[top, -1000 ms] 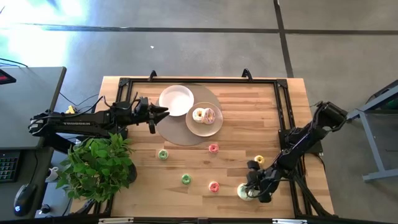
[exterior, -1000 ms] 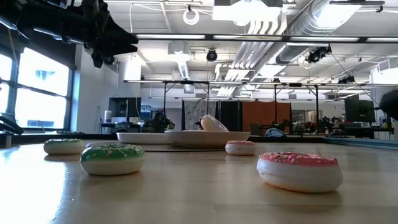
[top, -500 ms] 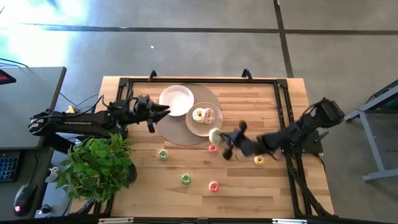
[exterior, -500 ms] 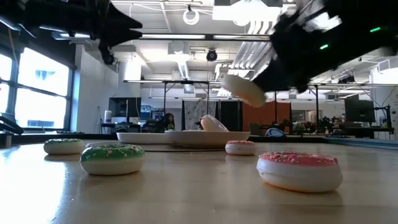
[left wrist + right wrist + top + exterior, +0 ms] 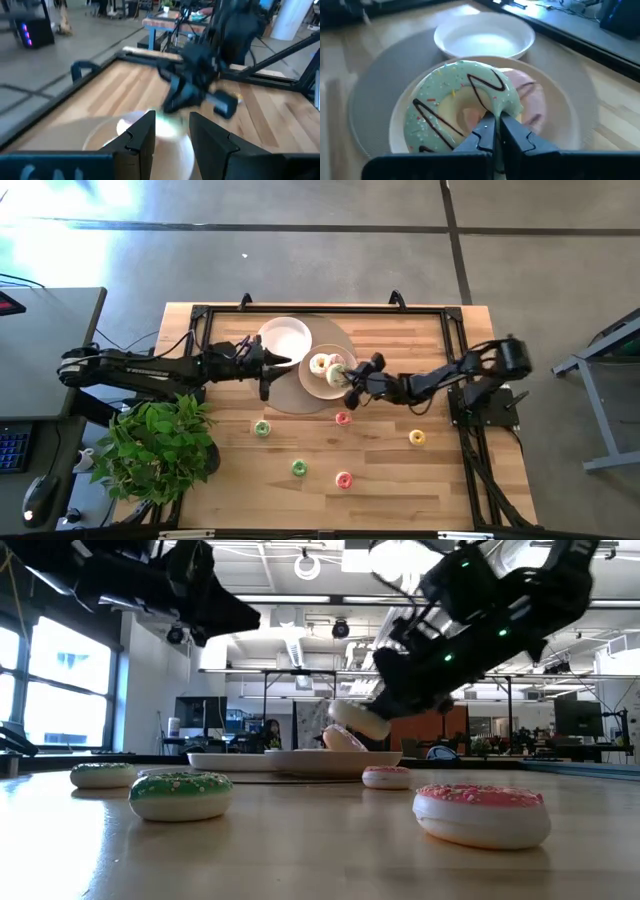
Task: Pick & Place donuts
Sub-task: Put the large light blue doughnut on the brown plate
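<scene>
Mint-frosted donut [image 5: 462,107] now hangs just over the beige plate [image 5: 312,385], pinched by its ring in the right hand [image 5: 349,385]. A second ago it was at the worktop's [image 5: 400,460] near-right edge; half a second ago mid-carry. So pick done, transit nearly done, release looks next. Pink-frosted donut [image 5: 530,97] already sits on the plate, touching or just behind it. Five donuts left on the worktop. Left hand [image 5: 266,370] waits beside the white plate [image 5: 284,340], fingers parted, holding nothing.
</scene>
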`<state>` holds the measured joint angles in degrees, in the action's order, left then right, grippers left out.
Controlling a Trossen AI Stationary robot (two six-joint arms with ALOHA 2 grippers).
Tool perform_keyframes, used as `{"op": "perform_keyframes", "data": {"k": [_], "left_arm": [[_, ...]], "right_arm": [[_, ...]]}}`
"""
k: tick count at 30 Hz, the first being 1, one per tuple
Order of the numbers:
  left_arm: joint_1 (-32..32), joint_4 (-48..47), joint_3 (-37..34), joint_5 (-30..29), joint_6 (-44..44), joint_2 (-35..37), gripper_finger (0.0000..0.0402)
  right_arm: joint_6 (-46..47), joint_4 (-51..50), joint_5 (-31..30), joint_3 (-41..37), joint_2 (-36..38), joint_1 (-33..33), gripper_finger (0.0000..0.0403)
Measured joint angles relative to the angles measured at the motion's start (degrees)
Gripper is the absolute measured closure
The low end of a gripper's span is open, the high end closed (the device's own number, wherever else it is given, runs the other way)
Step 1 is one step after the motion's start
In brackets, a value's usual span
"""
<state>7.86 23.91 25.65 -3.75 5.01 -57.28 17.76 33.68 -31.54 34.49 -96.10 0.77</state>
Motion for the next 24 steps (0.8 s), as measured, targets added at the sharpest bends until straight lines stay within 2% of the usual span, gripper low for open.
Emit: {"op": "perform_keyframes", "data": {"k": [2, 6, 8, 12, 18, 24], "left_arm": [[0.00, 0.14, 0.87, 0.00, -0.74, 0.01, 0.0283], [0.00, -0.33, 1.13, 0.00, -0.30, 0.00, 0.0283], [0.00, -0.86, 1.13, 0.00, -0.26, 0.00, 0.0283], [0.00, -2.44, 1.13, -0.17, -0.26, 0.00, 0.0283], [0.00, -3.18, 1.11, -1.77, -0.24, 0.02, 0.0283], [0.00, -3.36, 1.11, -1.31, 0.08, 0.02, 0.0283]], "right_arm": [[-2.90, -0.05, -2.06, 3.08, -3.86, 0.27, 0.0394], [-9.77, -1.13, -13.62, 8.84, -9.05, 1.36, 0.0384], [-14.06, -2.40, -12.28, 11.15, -10.28, 1.64, 0.0378], [-18.16, -6.93, -4.01, 14.56, -10.80, 2.38, 0.0363], [-17.93, -17.82, -10.35, 18.75, -10.80, 2.36, 0.0332], [-18.26, -20.97, -10.31, 20.50, -10.79, 2.16, 0.0302]]}}
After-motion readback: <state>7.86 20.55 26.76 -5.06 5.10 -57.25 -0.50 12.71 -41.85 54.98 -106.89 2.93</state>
